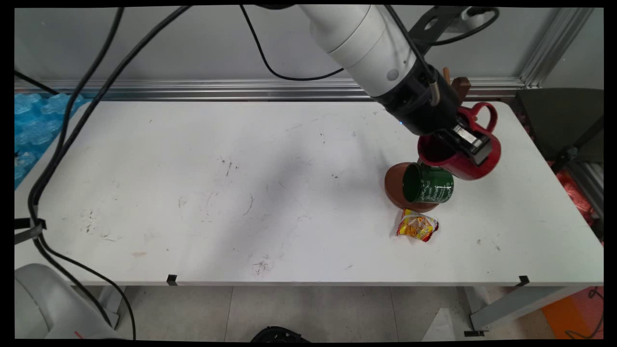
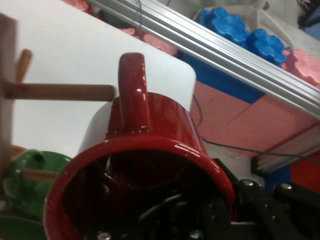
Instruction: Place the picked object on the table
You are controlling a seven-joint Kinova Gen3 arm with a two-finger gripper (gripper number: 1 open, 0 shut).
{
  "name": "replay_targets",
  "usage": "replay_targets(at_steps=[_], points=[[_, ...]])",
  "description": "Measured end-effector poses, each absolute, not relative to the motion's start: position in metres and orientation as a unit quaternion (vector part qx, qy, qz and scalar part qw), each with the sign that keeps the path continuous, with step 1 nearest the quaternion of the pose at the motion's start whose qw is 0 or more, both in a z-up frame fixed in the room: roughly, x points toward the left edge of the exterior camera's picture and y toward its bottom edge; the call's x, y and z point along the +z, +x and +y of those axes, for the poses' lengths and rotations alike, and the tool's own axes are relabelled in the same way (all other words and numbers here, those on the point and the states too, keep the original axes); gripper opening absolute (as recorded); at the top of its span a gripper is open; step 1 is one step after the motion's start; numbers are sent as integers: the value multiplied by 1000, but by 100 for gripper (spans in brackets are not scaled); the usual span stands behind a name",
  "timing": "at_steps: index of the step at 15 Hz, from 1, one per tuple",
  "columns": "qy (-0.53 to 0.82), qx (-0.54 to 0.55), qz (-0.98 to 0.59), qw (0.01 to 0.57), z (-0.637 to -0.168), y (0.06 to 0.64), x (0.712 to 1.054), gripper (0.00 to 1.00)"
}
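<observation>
Red mug [image 1: 460, 161] tilted, clamped by its wall in hand [image 1: 470, 142], above green mug [image 1: 428, 184], brown mug tree base

A white, scuffed surface [image 1: 217, 193] is carrying a small cluster of things at its right side. A wooden mug tree with a round brown base [image 1: 393, 185] is standing there, and a green mug [image 1: 429, 184] is hanging on one of its pegs, its mouth facing left. Just in front, a crumpled yellow-and-red packet [image 1: 417, 226] is lying flat on the surface.

White rounded arm [image 1: 366, 43] ending in a black wrist, with black cables [image 1: 72, 125] trailing.
</observation>
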State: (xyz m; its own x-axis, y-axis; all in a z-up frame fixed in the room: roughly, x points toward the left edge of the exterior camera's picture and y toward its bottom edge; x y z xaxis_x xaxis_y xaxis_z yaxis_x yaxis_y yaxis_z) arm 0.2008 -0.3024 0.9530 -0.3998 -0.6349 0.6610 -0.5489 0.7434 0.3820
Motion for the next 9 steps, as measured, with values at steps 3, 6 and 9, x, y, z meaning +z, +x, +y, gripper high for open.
replay_targets(at_steps=[3,6,9], points=[[349,-58,-836,419,-292,199,959,0],[344,-62,-838,418,-284,199,964,0],[338,-59,-846,407,-277,205,968,0]])
